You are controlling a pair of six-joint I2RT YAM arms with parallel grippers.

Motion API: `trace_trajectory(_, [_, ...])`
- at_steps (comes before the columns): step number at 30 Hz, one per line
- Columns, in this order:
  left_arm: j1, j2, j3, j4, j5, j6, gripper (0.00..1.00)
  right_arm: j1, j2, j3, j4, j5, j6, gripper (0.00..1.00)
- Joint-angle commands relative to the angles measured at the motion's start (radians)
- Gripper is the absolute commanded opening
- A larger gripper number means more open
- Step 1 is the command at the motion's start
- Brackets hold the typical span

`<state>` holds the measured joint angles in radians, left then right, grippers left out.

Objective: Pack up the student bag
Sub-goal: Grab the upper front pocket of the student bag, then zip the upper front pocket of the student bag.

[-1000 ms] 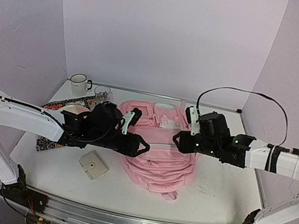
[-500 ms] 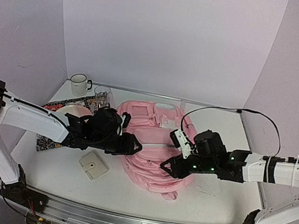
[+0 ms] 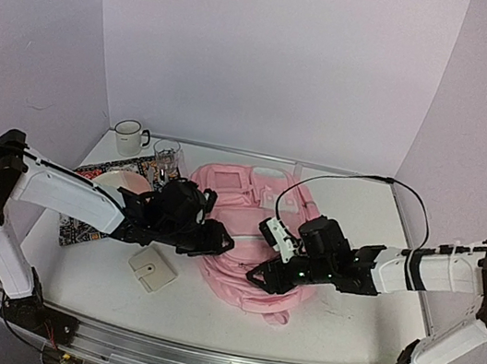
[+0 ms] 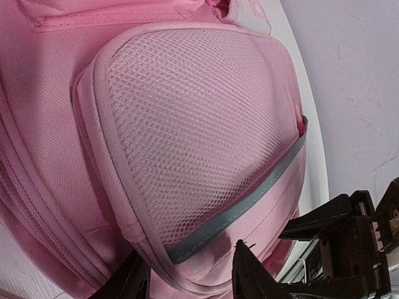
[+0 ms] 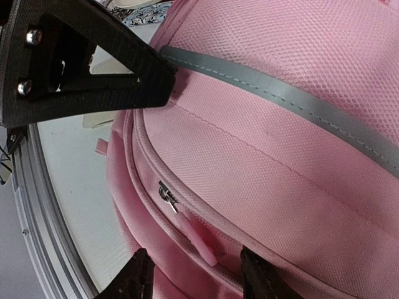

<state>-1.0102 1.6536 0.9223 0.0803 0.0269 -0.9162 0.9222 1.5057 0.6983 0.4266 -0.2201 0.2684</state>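
The student bag (image 3: 259,231) is a light-pink backpack lying flat mid-table. My left gripper (image 3: 220,242) is open at its left side. In the left wrist view its fingertips (image 4: 246,265) straddle the bag's fabric (image 4: 187,137) just below the mesh pocket with a grey strip. My right gripper (image 3: 262,275) is open over the bag's near part. In the right wrist view (image 5: 194,279) its fingers sit either side of a pink zip pull (image 5: 198,242) hanging from a metal slider (image 5: 167,198). I cannot tell whether they touch it. The left gripper's black finger (image 5: 87,62) shows close by.
A white mug (image 3: 127,136) and a glass (image 3: 166,152) stand at the back left. A patterned mat (image 3: 95,174) with a cream round thing (image 3: 122,182) lies left of the bag. A small beige square case (image 3: 151,268) lies near the left gripper.
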Motion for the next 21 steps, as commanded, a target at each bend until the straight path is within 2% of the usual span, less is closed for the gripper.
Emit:
trace_trajectory(1, [-0.002, 0.046, 0.04, 0.044, 0.064, -0.014, 0.45, 0.009, 0.04, 0.042, 0.041, -0.022, -0.015, 0.47])
trace_trajectory(4, [-0.002, 0.065, 0.045, 0.052, 0.08, -0.02, 0.44, 0.01, 0.056, 0.052, 0.048, -0.013, -0.018, 0.44])
trace_trajectory(7, [-0.002, 0.074, 0.048, 0.057, 0.089, -0.023, 0.42, 0.01, 0.077, 0.065, 0.049, 0.003, -0.024, 0.37])
trace_trajectory(14, [0.0, 0.071, 0.03, 0.056, 0.056, -0.005, 0.39, 0.01, 0.05, 0.06, 0.023, 0.046, -0.038, 0.03])
trace_trajectory(16, [0.007, 0.072, 0.019, 0.046, 0.038, 0.008, 0.38, 0.01, 0.014, 0.053, -0.017, 0.096, -0.045, 0.0])
trace_trajectory(21, [0.046, 0.079, -0.011, 0.01, 0.009, 0.044, 0.37, 0.0, -0.063, 0.042, -0.162, 0.259, -0.044, 0.0])
